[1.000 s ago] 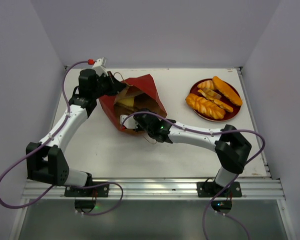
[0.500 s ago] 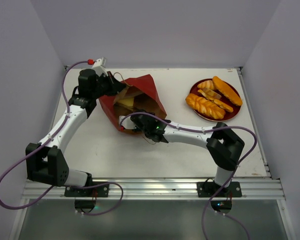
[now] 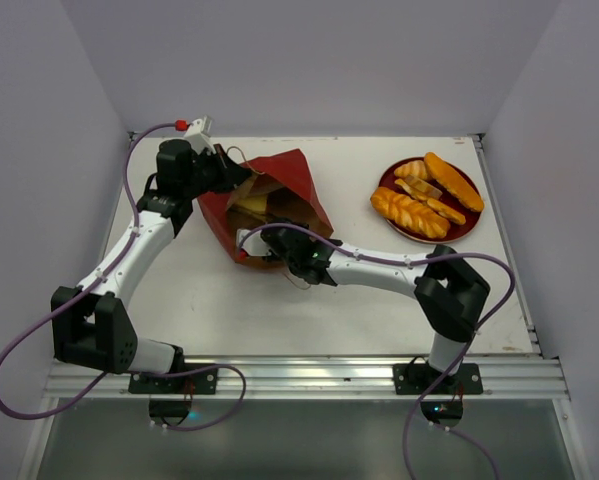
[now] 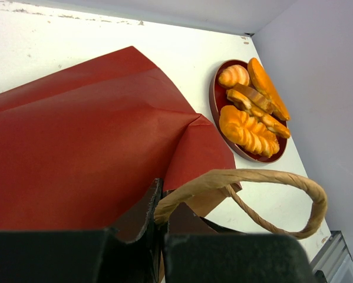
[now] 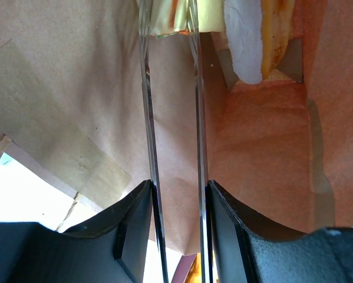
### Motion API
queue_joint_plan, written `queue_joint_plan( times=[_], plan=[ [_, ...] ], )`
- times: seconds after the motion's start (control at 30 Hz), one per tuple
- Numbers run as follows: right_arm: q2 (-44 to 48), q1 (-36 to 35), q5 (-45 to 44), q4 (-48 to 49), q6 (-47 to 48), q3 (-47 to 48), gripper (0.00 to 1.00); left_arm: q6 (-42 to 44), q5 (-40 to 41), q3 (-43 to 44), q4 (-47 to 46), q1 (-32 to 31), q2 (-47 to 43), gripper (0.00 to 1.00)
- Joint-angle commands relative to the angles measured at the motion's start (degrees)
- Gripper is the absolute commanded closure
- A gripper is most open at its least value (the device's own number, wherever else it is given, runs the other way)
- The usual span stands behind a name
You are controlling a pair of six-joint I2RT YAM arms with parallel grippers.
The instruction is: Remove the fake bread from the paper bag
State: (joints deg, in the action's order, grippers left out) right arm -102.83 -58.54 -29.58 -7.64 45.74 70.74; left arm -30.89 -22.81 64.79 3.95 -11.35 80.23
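From the near right corner of the white worktop (image 3: 279, 320) the right arm reached left, and the right pincer (image 5: 169, 35) was inside the open mouth of the paper bag (image 3: 289, 190). Its two thin clear fingers (image 5: 145, 118) stood close together with a small gap. A pale yellow bit showed between their tips, but I cannot tell if they gripped it.

The bag lay on its side, left of the middle of the worktop, red outside and brown inside. Some fake bread (image 5: 261, 35) sat deep at the closed end of the bag: a yellow piece and an orange one with a white patch.

The left arm came up along the left edge. The left pincer (image 4: 163, 227) was pinched tight on the bag's rim at its far left side, just beside one looped brown handle (image 4: 253, 177).

Near the far right corner – well apart from the bag – a round dark-red plate (image 3: 461, 231) held more bread, with long braided loaves and a small round roll among the pieces.
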Motion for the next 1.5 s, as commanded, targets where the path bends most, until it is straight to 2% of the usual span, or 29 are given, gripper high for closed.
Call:
queue_joint_plan(
  times=[0.0, 1.0, 1.47],
  plan=[
    [4.5, -0.3, -1.9, 3.9, 0.4, 0.5, 0.55, -0.7, -1.3, -0.4, -1.2, 0.4, -1.9, 1.00],
    [2.1, -0.9, -0.8, 1.5, -1.5, 2.4, 0.54, -0.7, -1.6, -0.5, -1.6, 0.4, -2.1, 1.00],
    [-2.8, -0.8, -2.8, 2.5, -0.6, 3.6, 0.54, -0.7, -1.7, -0.4, -1.6, 0.4, -2.2, 1.00]
  ],
)
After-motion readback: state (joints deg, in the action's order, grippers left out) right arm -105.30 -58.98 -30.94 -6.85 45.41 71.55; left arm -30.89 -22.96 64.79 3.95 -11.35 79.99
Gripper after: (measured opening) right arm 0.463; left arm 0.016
